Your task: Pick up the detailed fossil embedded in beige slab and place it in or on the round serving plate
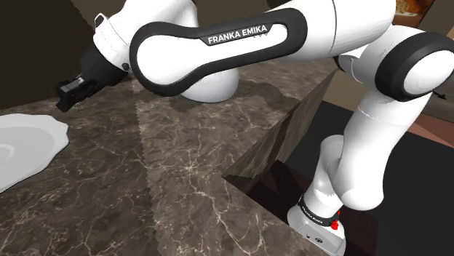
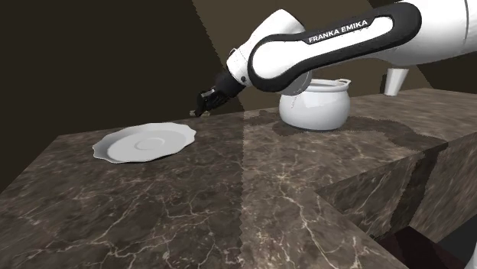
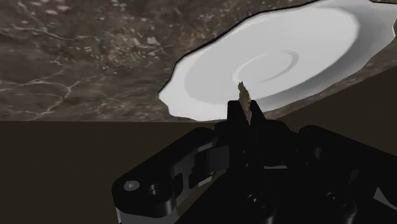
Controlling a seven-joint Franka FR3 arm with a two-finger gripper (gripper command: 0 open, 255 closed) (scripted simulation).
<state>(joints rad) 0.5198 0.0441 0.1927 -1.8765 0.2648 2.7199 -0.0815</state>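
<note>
Just off the counter's (image 2: 252, 191) far edge, near the plate (image 2: 145, 144), the gripper (image 2: 203, 103) hangs with fingers clamped on the thin fossil (image 3: 242, 95), held edge-on.

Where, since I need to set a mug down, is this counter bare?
The dark marble counter is bare across its whole front, nearer than the white scalloped plate and white round pot. A free strip lies between those two. Crowded: the back edge by the plate, where the black tool hangs.
</note>
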